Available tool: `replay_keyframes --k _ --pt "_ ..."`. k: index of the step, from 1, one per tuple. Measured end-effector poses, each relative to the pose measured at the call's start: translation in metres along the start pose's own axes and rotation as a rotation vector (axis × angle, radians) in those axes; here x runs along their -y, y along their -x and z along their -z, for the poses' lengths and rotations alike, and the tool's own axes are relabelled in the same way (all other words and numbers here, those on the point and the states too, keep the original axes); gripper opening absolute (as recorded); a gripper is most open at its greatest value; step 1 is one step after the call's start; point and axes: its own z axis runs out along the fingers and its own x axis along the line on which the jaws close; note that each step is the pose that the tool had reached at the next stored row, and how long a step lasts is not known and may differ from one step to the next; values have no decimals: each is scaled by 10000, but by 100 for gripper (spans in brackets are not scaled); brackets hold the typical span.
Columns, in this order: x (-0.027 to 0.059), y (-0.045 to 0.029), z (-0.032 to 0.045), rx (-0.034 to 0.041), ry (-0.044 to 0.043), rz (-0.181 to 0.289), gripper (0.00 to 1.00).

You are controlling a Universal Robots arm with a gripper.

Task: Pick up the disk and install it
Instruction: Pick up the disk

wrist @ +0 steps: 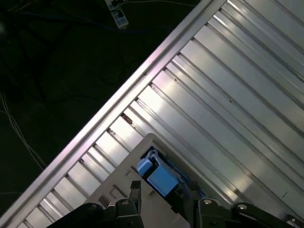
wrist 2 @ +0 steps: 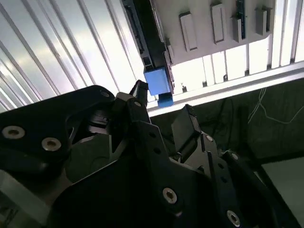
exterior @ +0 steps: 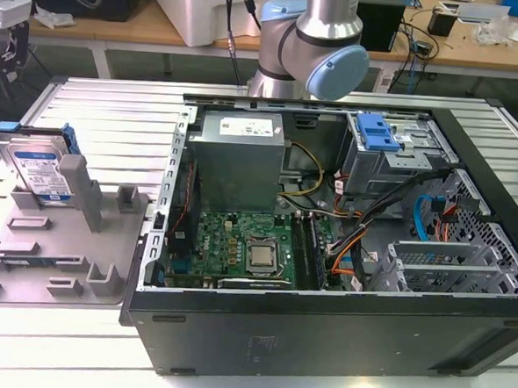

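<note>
**End effector open near the disk, disk parked in its fixture**

The disk (exterior: 39, 170) was seen standing on edge and tilted in a grey fixture (exterior: 57, 256). The fixture was set near the edge of the slatted counter (exterior: 105, 119) on the exterior view's left. The disk was well apart from the open computer case (exterior: 320, 338), which was laid across the middle of the counter. The end effector (exterior: 7, 55) was held above the disk and clear of it, close to that same edge.

In the second wrist view the end effector (wrist 2: 161, 111) was shown open. Its black fingers (wrist 2: 183, 126) were spread with nothing gripped between them, and the disk's blue carrier frame (wrist 2: 156, 80) was seen past the fingertips. In the first wrist view the blue frame (wrist: 161, 179) was seen against the grey fixture (wrist: 142, 152), with the counter's edge close by.

Inside the case, a grey power-supply box (exterior: 239, 158), a motherboard (exterior: 247, 250) and a light-blue latch plate (exterior: 377, 131) on the drive cage were seen. The disk was not yet installed.
</note>
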Motion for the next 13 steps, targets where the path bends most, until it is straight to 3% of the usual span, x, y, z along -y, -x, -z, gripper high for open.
replay_keyframes --k 4,8,12,13 --pt "0 0 0 -63 -65 1081 48" --pt "0 0 0 -109 -111 1852 48" --pt "0 0 0 -204 -209 3426 48" --pt "0 0 0 -217 -221 3622 48"
